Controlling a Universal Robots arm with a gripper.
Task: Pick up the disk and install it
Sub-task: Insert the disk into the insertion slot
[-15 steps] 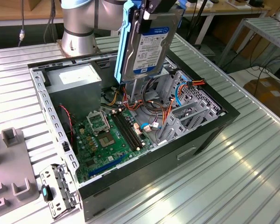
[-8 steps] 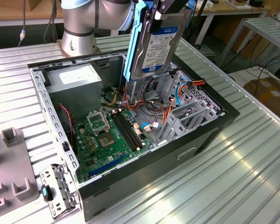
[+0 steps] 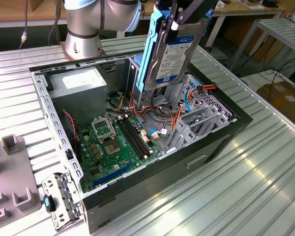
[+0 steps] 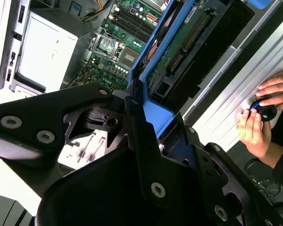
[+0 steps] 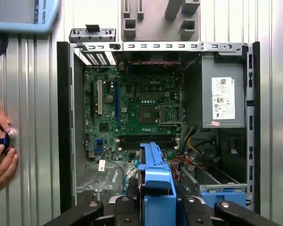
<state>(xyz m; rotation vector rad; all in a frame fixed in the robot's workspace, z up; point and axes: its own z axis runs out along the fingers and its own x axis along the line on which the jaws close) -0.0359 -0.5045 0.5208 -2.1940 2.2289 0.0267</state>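
Pincer: the pincer (image 3: 181, 20) is clamped on the upper end of the disk (image 3: 172, 56), carrying it clear of everything below.
Disk position: in the air over the open computer case (image 3: 221, 142), its lower end hanging above the cable tangle beside the motherboard (image 3: 113, 142).
Long axis: close to vertical in the exterior view, with the top leaning slightly toward the exterior view's right and the label face toward the camera.
Wrist views: the blue carrier frame (image 5: 155, 181) runs straight out from the pincer (image 5: 155, 209); the second wrist view shows the disk's circuit-board side (image 4: 181, 44).
Key relation: the grey drive cage (image 5: 212, 181) with its blue cap sits just beside the disk, on the power supply (image 5: 224, 96) side. It is not directly under the disk, so I judge the 2 are not lined up.
Arm: 1 arm, already holding the part.
Bystander: a person's hand (image 5: 0, 155) rests on a control on the tabletop (image 3: 265, 162), well apart from the case.
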